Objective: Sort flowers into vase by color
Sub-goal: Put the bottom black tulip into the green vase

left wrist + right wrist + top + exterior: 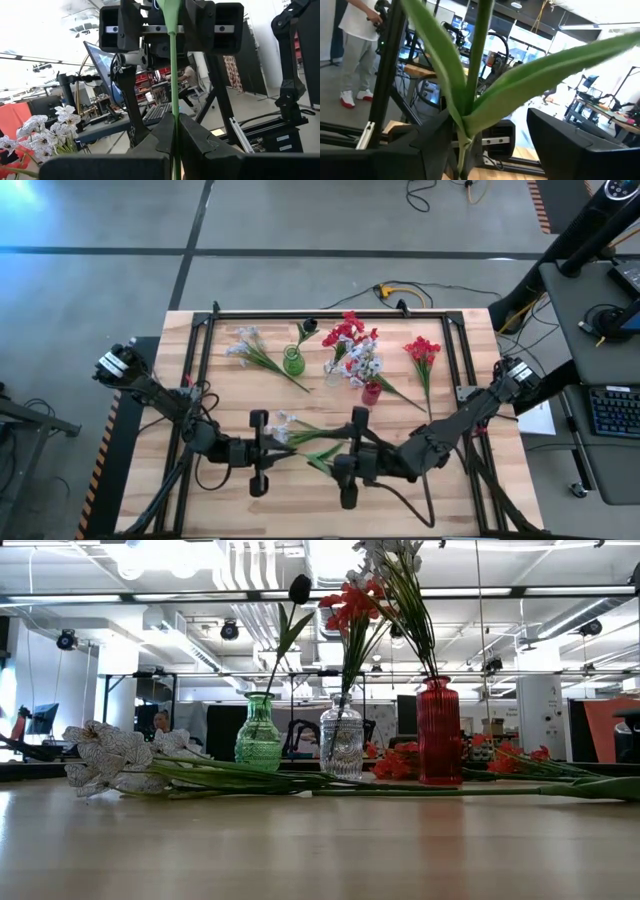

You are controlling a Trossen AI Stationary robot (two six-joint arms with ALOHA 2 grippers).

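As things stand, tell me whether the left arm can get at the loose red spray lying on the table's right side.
Probably not. The left gripper is shut on a broad-leaved flower's stem, and the right gripper and arm sit between it and the red spray.

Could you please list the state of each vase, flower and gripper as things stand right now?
Green vase: upright, one dark-budded stem in it.
Clear vase: upright, holding red flowers.
Red vase: upright, holding a pale spray.
White spray: lying loose on the table.
Red spray: lying loose on the table.
Held broad-leaved flower: off the table, spanning both grippers.
Left gripper: shut on its stem.
Right gripper: around the stem, grip unclear.
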